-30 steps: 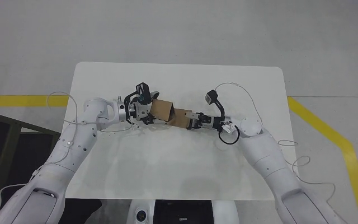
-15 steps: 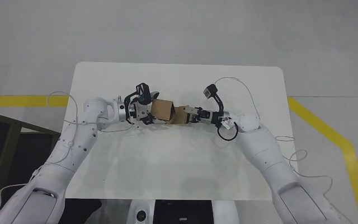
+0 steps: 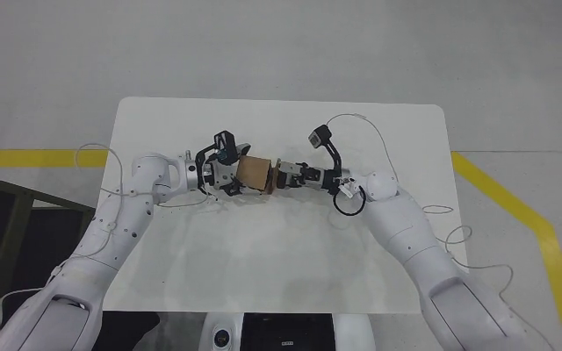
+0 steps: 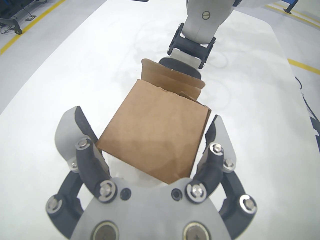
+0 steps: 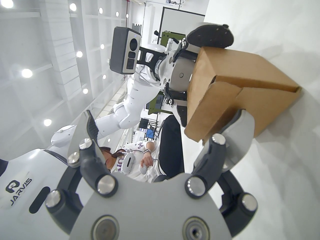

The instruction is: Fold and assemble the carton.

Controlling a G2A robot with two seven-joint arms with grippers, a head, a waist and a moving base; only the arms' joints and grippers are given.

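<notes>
**Carton between open fingers at one end, flaps pressed at the other, at mid-table**

We see the carton (image 3: pixel 255 173), a small brown cardboard box, at about the middle of the white table (image 3: pixel 263 263). It lies lengthwise between the two grippers. We cannot tell whether it rests on the table surface or hangs above it.

The end facing the right arm carries the end flaps (image 4: pixel 172 76). These are folded inward and overlap, but they are not flush: one stands a little proud of the box, with a curved top edge.

The left gripper (image 4: pixel 146 119) is open around the carton's other end. One finger stands on either side of the box, and the box's broad plain panel faces the left wrist camera.

The right gripper (image 3: pixel 281 173) meets the flapped end with its jaws spread wide, clamped on nothing. One finger (image 5: pixel 240 128) lies against the folded flaps, and its dark pad shows just behind them in the left wrist view. The other finger (image 5: pixel 86 128) stands well apart from the cardboard.

Both arms reach in from opposite sides, so the grippers face each other with only the carton between them. Beyond the table, a yellow floor line (image 3: pixel 53 158) runs past on the grey floor.
</notes>
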